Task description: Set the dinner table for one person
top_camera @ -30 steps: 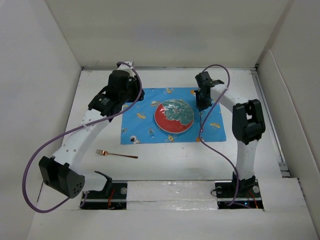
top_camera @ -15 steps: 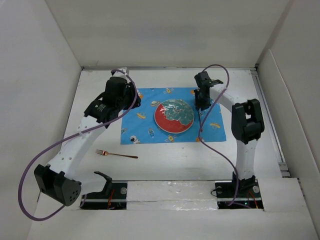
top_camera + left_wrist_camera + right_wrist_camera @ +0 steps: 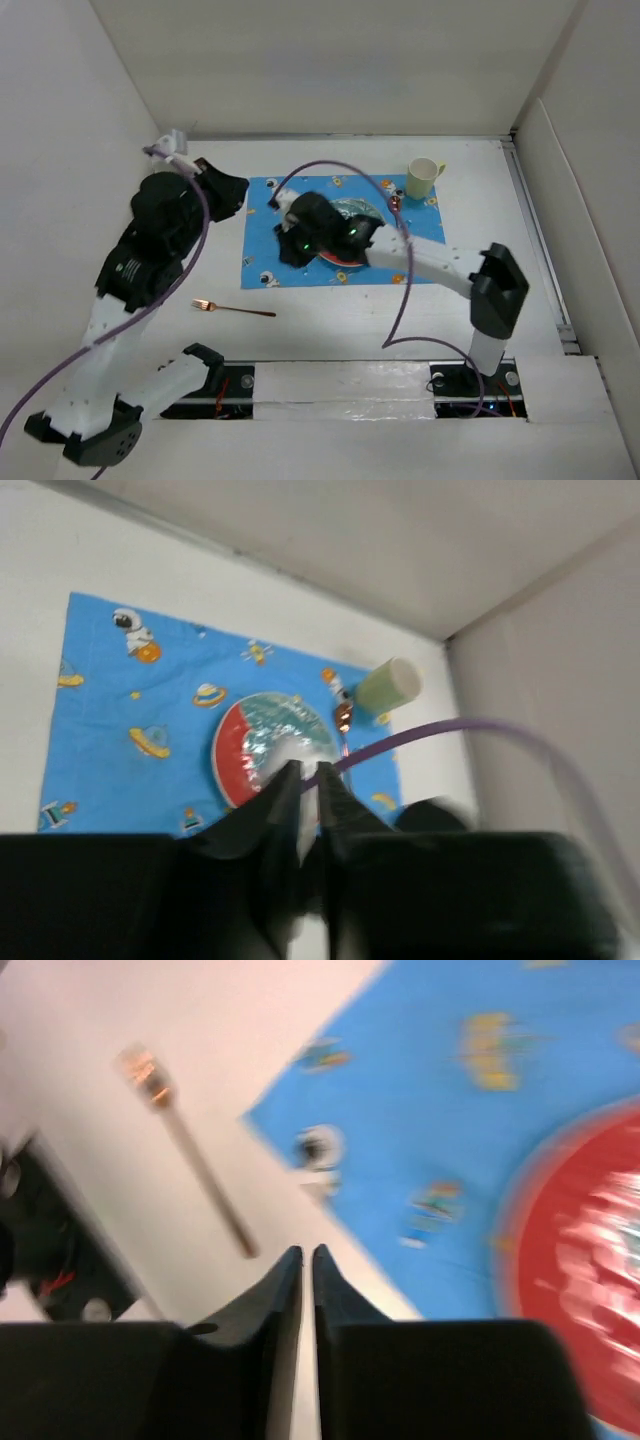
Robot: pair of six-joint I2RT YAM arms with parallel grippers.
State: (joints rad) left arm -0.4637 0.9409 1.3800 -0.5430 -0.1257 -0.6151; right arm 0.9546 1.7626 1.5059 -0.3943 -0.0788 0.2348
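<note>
I see my left gripper (image 3: 305, 770) pressed together, empty, beside the placemat (image 3: 262, 235)'s far-left corner. The dinner table (image 3: 350, 325) lies under the placemat. My right gripper (image 3: 307, 1252) hangs over its near-left corner, fingers together, empty.

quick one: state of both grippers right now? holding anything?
Left gripper: closed, empty.
Right gripper: closed to a thin slit, empty.
</note>
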